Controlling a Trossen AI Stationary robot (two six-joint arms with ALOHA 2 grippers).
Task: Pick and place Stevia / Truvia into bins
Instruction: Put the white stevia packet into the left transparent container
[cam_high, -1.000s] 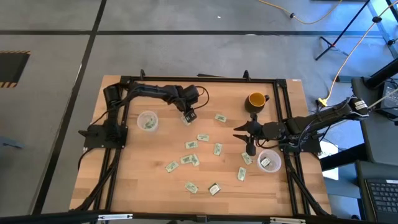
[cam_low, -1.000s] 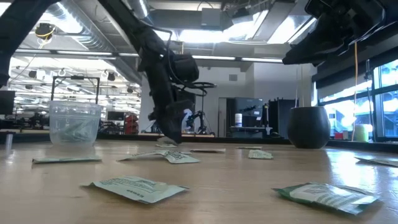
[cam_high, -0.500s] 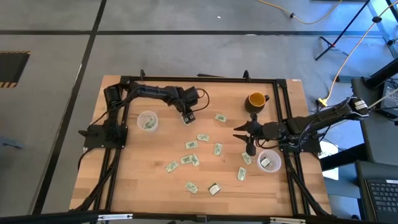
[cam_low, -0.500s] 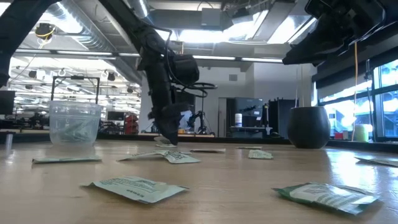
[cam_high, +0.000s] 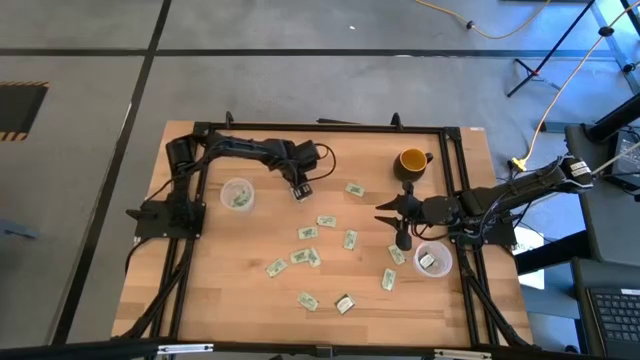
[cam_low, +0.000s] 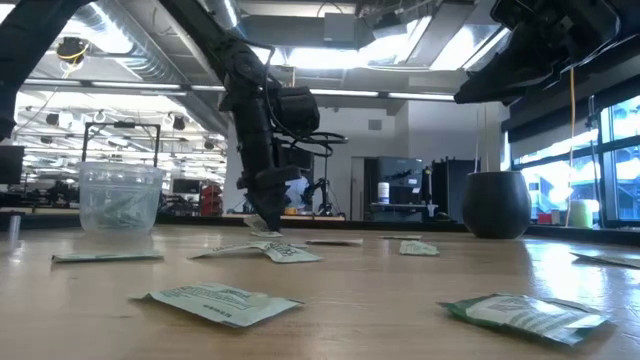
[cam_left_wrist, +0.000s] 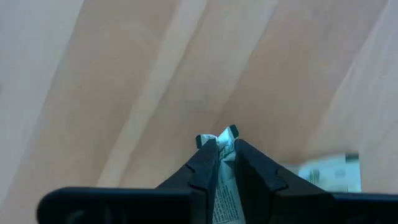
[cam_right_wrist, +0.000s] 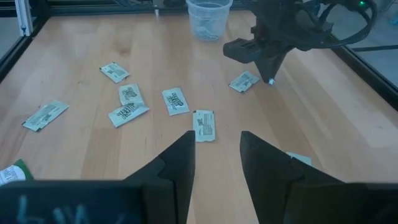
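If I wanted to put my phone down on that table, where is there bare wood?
The near left corner of the table, below the left cup, is bare, as is the far strip between the left gripper and the yellow mug. The middle is crowded with packets, on toward the right cup and right gripper.

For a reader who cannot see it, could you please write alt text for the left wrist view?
The left gripper pinches a pale green and white packet between its closed dark jaws, above bare wooden tabletop. Another packet lies on the wood just beyond.
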